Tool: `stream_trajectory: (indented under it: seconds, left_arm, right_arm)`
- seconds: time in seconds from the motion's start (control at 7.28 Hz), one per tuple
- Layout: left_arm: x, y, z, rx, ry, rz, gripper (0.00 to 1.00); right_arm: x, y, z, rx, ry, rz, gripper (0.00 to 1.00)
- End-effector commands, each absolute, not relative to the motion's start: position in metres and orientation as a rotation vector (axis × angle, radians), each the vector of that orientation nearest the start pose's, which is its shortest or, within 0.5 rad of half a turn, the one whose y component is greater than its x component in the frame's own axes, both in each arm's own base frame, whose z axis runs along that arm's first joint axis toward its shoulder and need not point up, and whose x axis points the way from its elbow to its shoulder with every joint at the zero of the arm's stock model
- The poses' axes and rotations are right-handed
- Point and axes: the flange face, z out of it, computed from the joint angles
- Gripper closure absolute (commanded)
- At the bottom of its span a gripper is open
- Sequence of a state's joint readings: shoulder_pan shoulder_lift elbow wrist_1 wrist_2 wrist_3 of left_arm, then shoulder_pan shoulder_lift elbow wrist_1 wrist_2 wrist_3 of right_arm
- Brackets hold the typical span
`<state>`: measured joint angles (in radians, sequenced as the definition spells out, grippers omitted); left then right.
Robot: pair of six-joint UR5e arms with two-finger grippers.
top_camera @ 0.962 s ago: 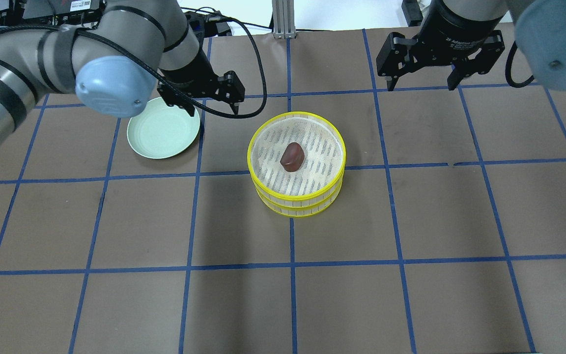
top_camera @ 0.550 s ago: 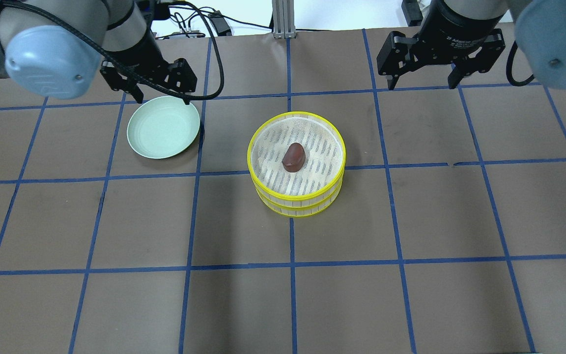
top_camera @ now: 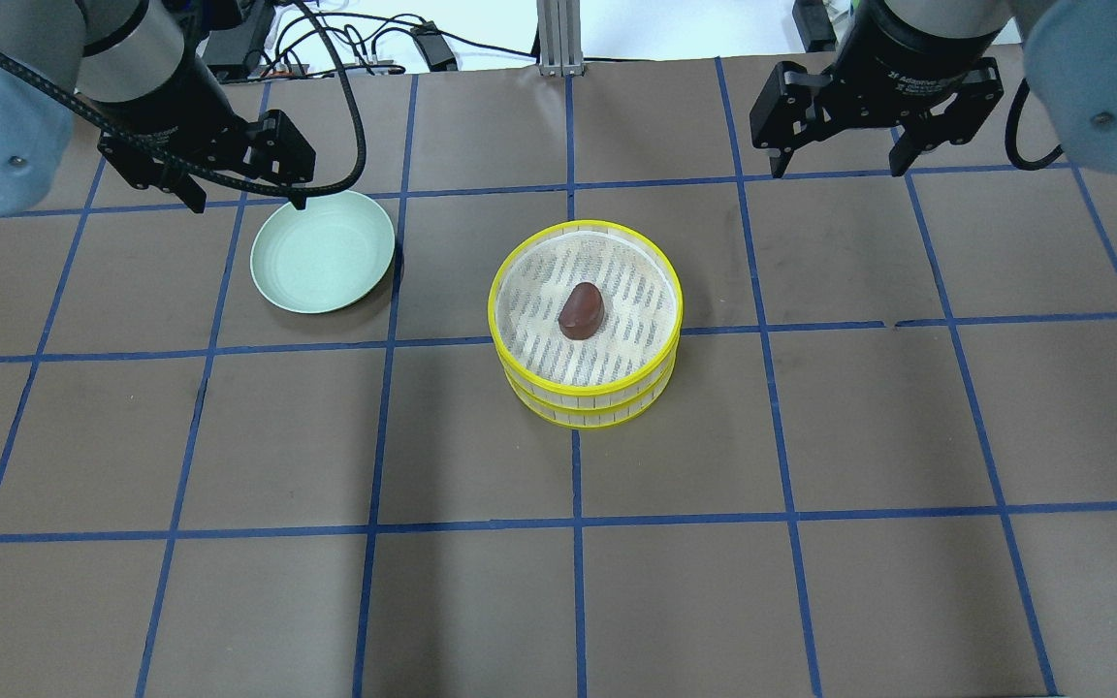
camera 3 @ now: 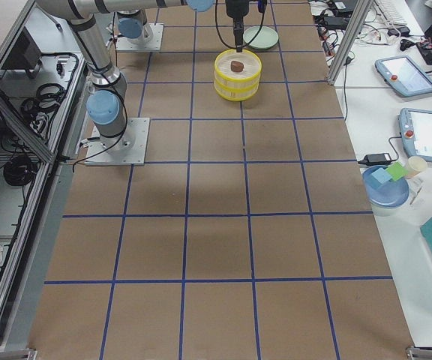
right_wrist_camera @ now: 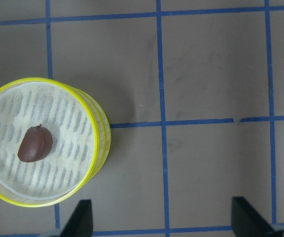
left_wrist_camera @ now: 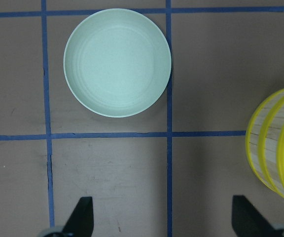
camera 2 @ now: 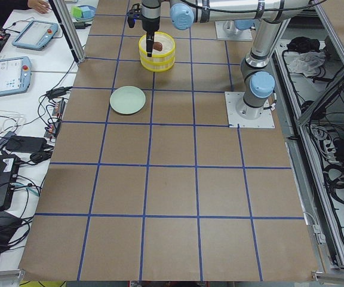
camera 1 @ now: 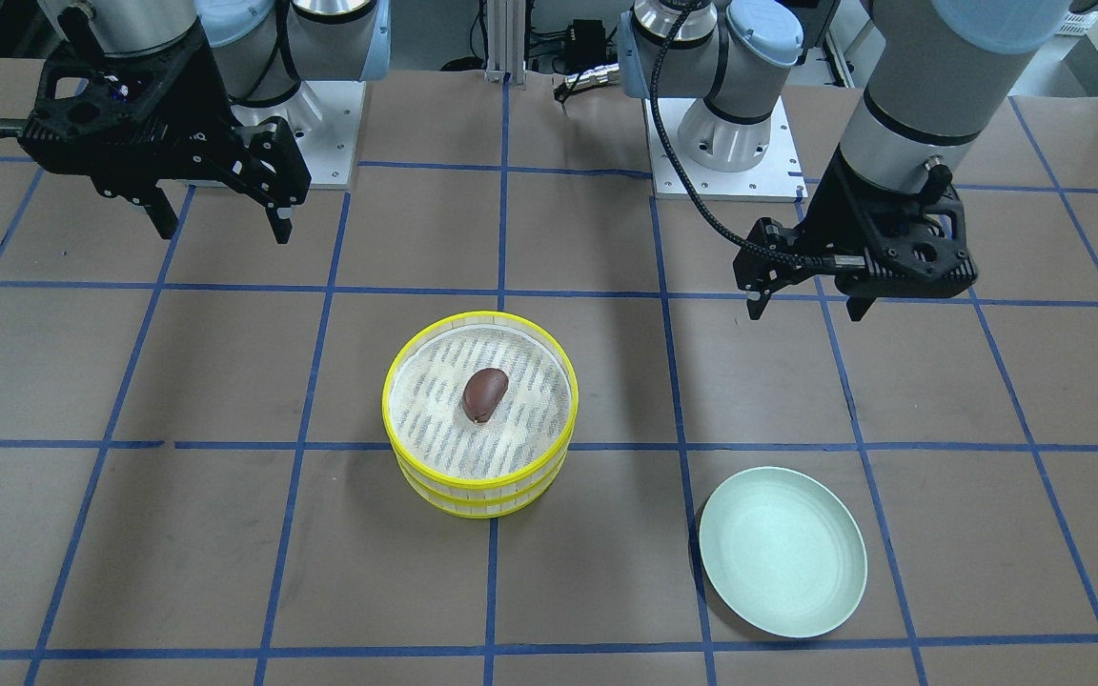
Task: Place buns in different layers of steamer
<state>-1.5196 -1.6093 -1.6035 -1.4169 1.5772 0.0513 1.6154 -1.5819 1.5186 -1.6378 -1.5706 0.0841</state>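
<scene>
Looking at two trays stacked mid-table, top tray (top_camera: pixel 492 308) sitting square on the lower tray (top_camera: pixel 583 418). Got the brown bun (top_camera: pixel 580 310) lying on the striped cloth of the top one, roughly in the middle, touching no wall. Can't see into the lower one, covered by the top. Off to the left of the stack and a bit farther from the robot, well apart from it: pale green plate (top_camera: pixel 323 254). Hovering above the table on the left, near the plate, fingers spread wide with nothing between them: left gripper (top_camera: pixel 247 197). Same deal over on the right with the right gripper (top_camera: pixel 840 165), spread wide, gripping nothing, well apart from the stack. Under it all, a brown table (top_camera: pixel 811 436) with a blue tape grid.
</scene>
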Motion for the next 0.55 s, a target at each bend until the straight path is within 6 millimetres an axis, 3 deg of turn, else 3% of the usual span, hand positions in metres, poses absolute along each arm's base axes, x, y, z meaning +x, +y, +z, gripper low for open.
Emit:
stream_trajectory:
  seconds: [0.0,0.27,0.41]
  left_arm:
    - [-0.109,-0.498,0.468,-0.003,3.133,-0.132,0.00]
    - [-0.114,-0.495,0.472,0.033,3.127,-0.146,0.00]
    - [-0.128,-0.491,0.472,0.061,3.120,-0.143,0.00]
  right_arm:
    - [0.155,-0.492,0.527,0.065,3.126,-0.206,0.00]
    - [0.155,-0.492,0.527,0.067,3.127,-0.209,0.00]
    - [0.156,-0.492,0.528,0.067,3.124,-0.213,0.00]
